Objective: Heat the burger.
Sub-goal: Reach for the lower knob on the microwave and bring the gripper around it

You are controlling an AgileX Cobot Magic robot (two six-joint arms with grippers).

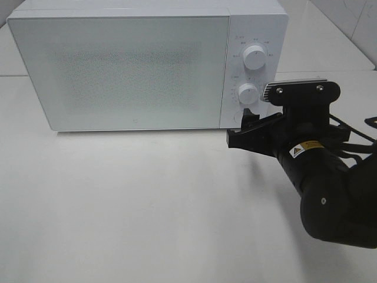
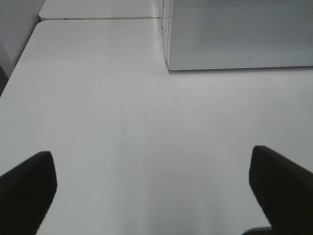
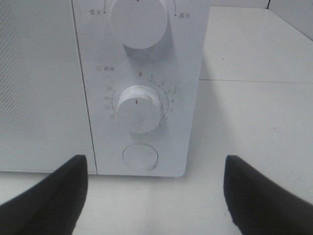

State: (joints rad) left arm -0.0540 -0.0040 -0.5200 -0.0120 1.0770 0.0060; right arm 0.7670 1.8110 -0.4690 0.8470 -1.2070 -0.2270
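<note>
The burger is not in view in any frame. The white microwave (image 1: pixel 118 65) stands at the back of the table with its door shut. The frosted door hides the inside. My right gripper (image 1: pixel 247 127) is open and empty, just in front of the lower part of the control panel. In the right wrist view (image 3: pixel 154 169) its fingers frame the round door button (image 3: pixel 141 156), below the timer knob (image 3: pixel 139 108). The timer pointer stands at 0. My left gripper (image 2: pixel 152 156) is open and empty above the bare table, out of the exterior view.
The power knob (image 1: pixel 254 56) sits above the timer knob (image 1: pixel 248 92) on the panel. The microwave's lower left corner (image 2: pixel 168 66) shows in the left wrist view. A white table (image 1: pixel 147 206) lies in front of the microwave. A second table surface lies behind.
</note>
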